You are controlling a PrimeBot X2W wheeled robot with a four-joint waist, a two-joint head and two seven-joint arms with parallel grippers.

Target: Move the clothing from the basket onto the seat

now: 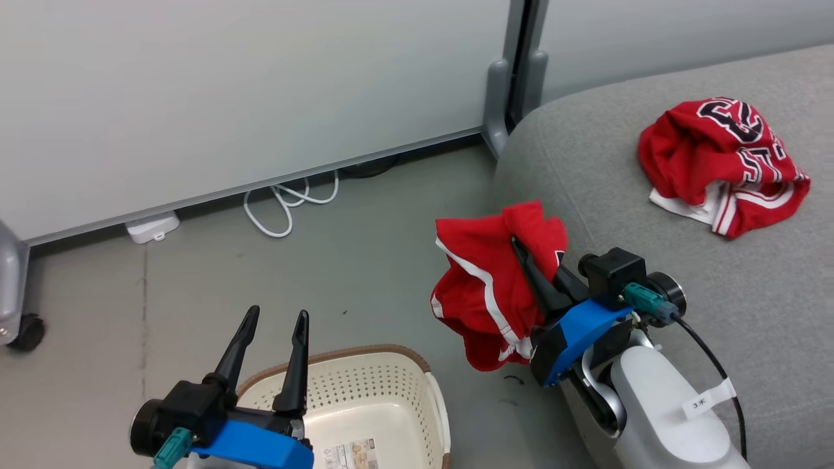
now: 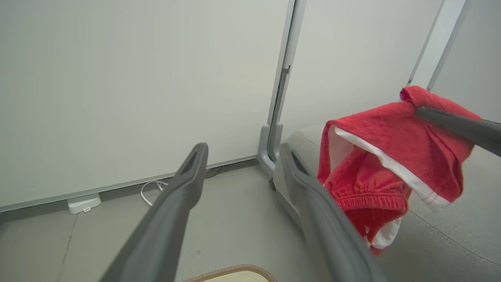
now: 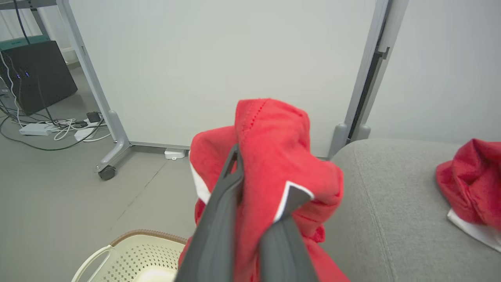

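Red shorts with white stripes hang in the air, pinched by my right gripper, which is shut on them beside the left edge of the grey seat. The same shorts show in both wrist views. A crumpled red jersey with numbers lies on the seat at the back right. The cream basket stands on the floor at the bottom, with a paper label on its floor. My left gripper is open above the basket's left rim, holding nothing.
A grey partition wall with a metal post stands behind. A white cable and adapter lie at its foot. A castor wheel sits at the far left. Grey floor lies between basket and wall.
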